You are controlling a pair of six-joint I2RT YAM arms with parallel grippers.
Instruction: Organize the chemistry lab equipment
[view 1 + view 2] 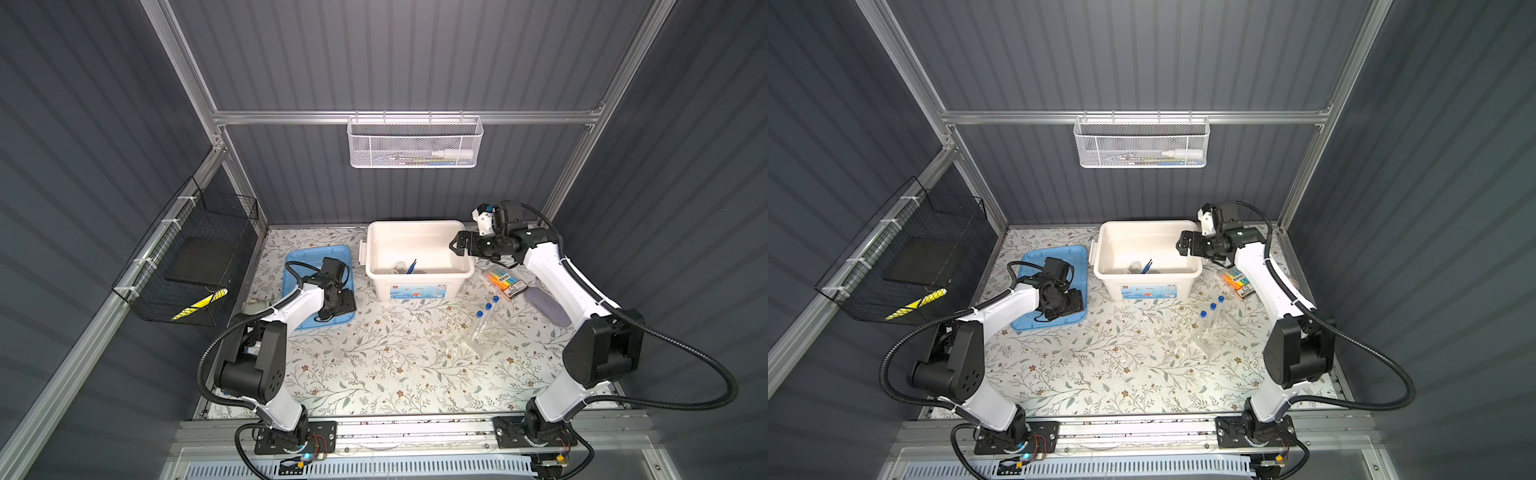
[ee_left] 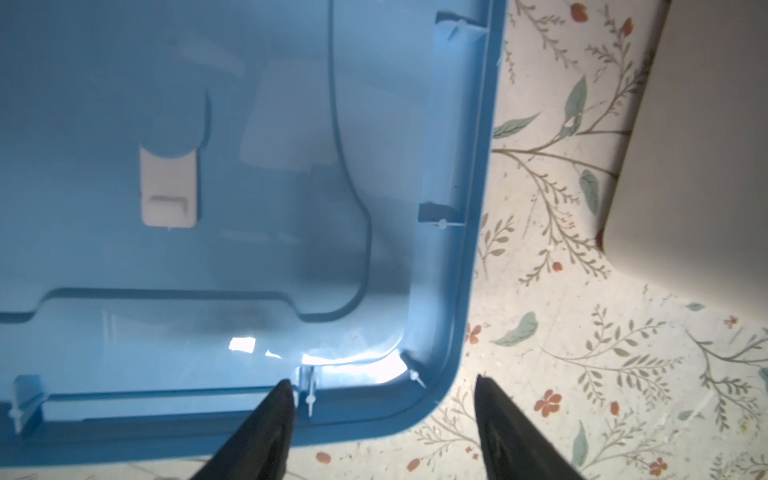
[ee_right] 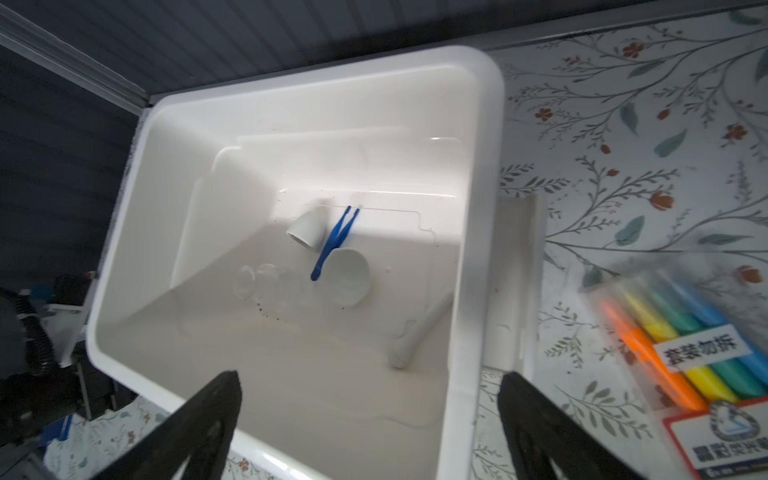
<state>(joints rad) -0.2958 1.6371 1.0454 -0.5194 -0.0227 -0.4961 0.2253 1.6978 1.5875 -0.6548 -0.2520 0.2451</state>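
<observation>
- Floral desk (image 1: 374,374): clear blue-capped tubes (image 1: 488,308) and clear plastic rack (image 1: 484,345) lie outside white plastic bin (image 1: 415,224).
- Right gripper (image 3: 370,374) hangs wide, empty, above bin: shifting the bin looks next.
- Left gripper (image 2: 382,379), parted and empty, straddles rim of blue plastic lid (image 2: 166,270).

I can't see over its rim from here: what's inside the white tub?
Two small white dishes, dark blue tweezers, small clear glassware and a white pestle lie on the white tub's floor. The right gripper hides a little of the near floor.
</observation>
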